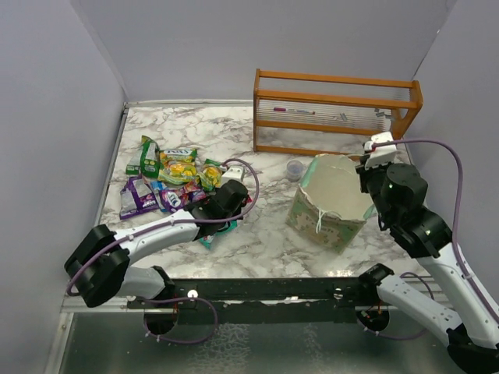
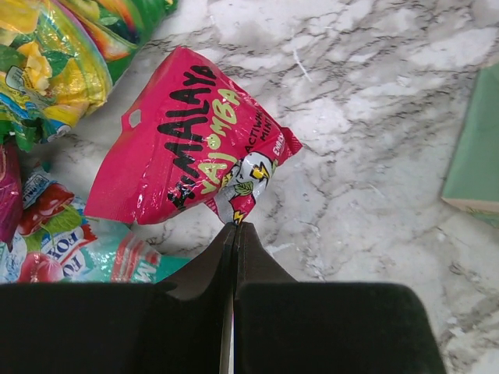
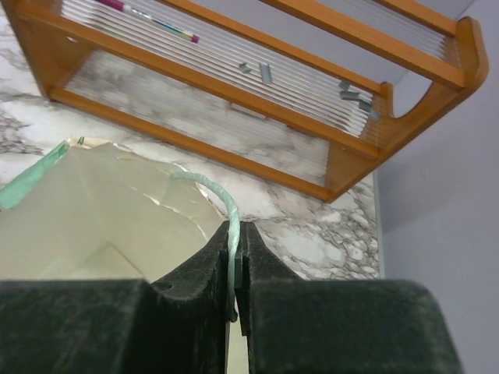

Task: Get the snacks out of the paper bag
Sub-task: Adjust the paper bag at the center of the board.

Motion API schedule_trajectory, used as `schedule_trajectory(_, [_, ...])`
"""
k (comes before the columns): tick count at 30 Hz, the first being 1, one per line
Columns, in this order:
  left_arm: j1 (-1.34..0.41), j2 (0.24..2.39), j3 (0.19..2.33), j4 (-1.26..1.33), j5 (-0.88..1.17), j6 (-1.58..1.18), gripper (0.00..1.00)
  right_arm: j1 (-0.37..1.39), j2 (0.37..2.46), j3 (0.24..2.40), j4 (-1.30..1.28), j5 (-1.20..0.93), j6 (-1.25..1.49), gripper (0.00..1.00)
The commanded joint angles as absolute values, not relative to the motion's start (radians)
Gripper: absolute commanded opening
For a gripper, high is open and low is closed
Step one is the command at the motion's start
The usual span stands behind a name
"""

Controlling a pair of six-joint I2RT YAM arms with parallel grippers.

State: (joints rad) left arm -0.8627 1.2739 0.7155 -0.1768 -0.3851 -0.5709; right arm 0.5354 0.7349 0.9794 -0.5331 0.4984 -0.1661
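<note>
The white arms (image 1: pixel 152 238) have black joints (image 1: pixel 405 187), lilac cables (image 1: pixel 456 195) and black pincer fingers (image 2: pixel 327 319).

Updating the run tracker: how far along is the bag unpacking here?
Done: a pile of snacks lies on the marble left of the paper bag. In hand: the left hand pinches a pink packet by its corner beside that pile; the right hand grips the bag's handle. Left: release that packet; the bag's visible inside shows no packets, but its bottom is hidden.
</note>
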Motion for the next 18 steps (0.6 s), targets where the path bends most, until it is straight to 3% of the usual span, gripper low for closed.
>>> schedule_trajectory(1, [-0.818,1.340,0.702,-0.107,-0.387,-0.589,0.00,0.538,0.698,0.971,-0.568,0.373,-0.124,0.07])
schedule_trajectory(4, [-0.791,1.396,0.706,-0.124,-0.380,-0.597,0.08,0.538,0.702,0.979,-0.587,0.359,-0.118,0.08])
schedule_trajectory(10, [-0.778,1.305,0.705,-0.174,-0.295,-0.642,0.49,0.538,0.681,0.995,-0.596,0.319,-0.145,0.15])
schedule_trajectory(15, [-0.775,1.119,0.753,-0.245,-0.264,-0.643,0.66,0.538,0.658,1.017,-0.612,0.267,-0.158,0.50])
schedule_trajectory(18, [-0.775,1.027,0.816,-0.304,-0.266,-0.636,0.71,0.538,0.624,1.031,-0.630,0.199,-0.172,0.67])
